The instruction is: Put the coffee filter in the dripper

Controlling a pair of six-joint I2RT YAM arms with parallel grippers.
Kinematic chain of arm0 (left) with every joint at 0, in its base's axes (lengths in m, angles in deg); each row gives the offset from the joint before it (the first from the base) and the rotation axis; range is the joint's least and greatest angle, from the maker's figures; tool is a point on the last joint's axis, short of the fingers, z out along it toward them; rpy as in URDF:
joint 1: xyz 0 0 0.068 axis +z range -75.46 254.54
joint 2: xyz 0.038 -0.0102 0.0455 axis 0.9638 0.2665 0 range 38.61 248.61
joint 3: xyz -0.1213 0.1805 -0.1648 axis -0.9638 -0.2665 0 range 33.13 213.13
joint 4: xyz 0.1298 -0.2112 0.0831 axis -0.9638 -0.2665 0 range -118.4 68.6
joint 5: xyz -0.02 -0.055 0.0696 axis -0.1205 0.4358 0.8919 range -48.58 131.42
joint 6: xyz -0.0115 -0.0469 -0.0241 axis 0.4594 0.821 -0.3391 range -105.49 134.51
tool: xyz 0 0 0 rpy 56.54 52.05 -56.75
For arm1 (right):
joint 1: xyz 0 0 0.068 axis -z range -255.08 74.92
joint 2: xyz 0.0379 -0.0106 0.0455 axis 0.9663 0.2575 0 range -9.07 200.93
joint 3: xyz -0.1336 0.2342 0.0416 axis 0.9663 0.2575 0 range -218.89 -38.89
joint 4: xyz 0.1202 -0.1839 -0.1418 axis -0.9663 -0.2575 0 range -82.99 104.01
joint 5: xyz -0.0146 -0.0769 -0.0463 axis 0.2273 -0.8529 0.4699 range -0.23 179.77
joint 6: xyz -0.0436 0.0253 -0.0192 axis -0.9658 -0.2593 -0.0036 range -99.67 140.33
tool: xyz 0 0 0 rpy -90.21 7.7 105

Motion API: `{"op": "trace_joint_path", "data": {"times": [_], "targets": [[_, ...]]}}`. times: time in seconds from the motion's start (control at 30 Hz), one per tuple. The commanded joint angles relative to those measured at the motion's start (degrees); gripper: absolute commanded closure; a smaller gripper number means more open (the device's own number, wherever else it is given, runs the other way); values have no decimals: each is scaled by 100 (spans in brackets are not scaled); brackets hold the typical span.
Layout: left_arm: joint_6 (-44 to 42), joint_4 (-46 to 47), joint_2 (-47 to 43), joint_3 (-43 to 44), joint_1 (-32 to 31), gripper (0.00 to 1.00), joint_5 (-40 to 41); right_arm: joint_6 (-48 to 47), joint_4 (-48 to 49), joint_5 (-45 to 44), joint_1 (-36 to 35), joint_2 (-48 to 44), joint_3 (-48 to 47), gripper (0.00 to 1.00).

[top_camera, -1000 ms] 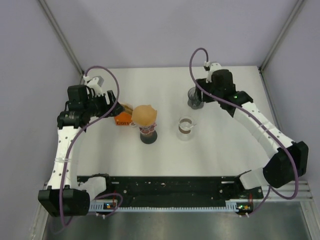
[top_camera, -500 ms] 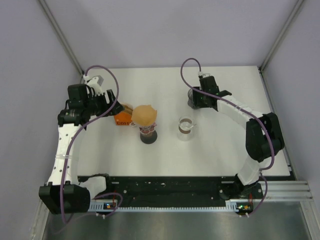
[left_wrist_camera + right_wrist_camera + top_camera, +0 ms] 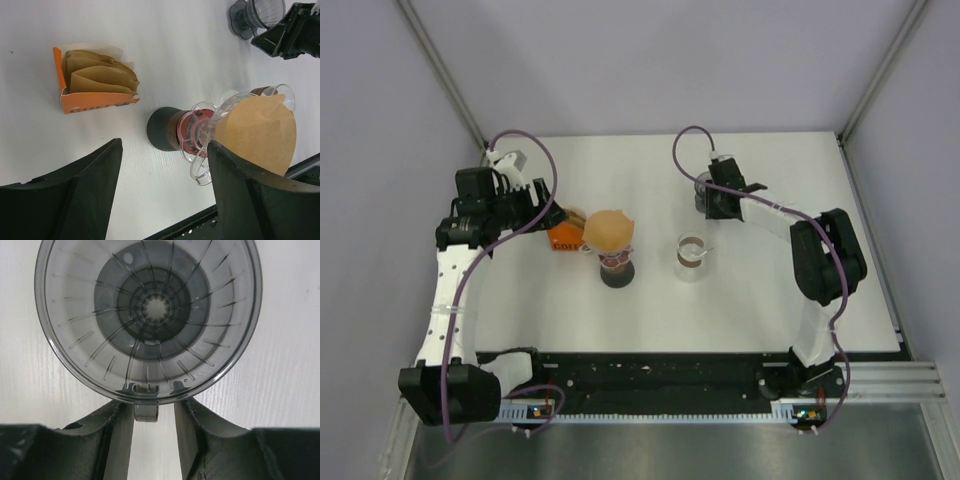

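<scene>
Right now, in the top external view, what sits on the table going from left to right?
Orange filter box → filter-lined dripper → clear glass cup. The grey dripper farther back overlaps the cup sideways, so it is left out of the order.

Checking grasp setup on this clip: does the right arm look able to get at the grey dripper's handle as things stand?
Probably yes. The right claw sits at the grey dripper rim, its fingers either side of the handle tab, a gap showing on one side and the tab between them.
</scene>
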Motion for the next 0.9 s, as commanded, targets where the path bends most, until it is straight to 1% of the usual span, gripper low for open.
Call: {"op": "trace_joint_path", "data": {"times": [0.0, 0.2, 0.27, 0.33, 0.43, 0.47, 0.6, 0.67, 0.77, 0.87], "targets": [[7, 289, -4, -2, 43, 26, -148, -148, 372, -356, -18, -43, -331, 64], [-2, 280, -39, 15, 52, 26, -148, -640, 566, -40, 61, 37, -348, 65], [-11, 280, -48, -2, 52, 26, -140, -702, 601, -5, 105, 37, -340, 71], [-11, 280, -57, -11, 61, 26, -148, -824, 662, -13, 123, 19, -331, 80], [-11, 280, -65, -2, 61, 26, -148, -1176, 706, -57, 140, -25, -339, 97], [-2, 271, -65, 6, 69, 26, -148, -1290, 689, -83, 140, -86, -339, 100], [-46, 262, -92, 7, 78, 26, -140, -1625, 566, -32, 140, -699, -182, 100], [-46, 280, -83, 6, 87, 26, -140, -1940, 338, 319, 132, -1095, -172, 100], [-46, 271, -65, 24, 96, 26, -183, -2169, -232, 689, 132, -1693, -277, 100], [-64, 280, -100, 24, 87, 26, -184, -2354, -1066, 961, 123, -2212, -488, 100]]}}
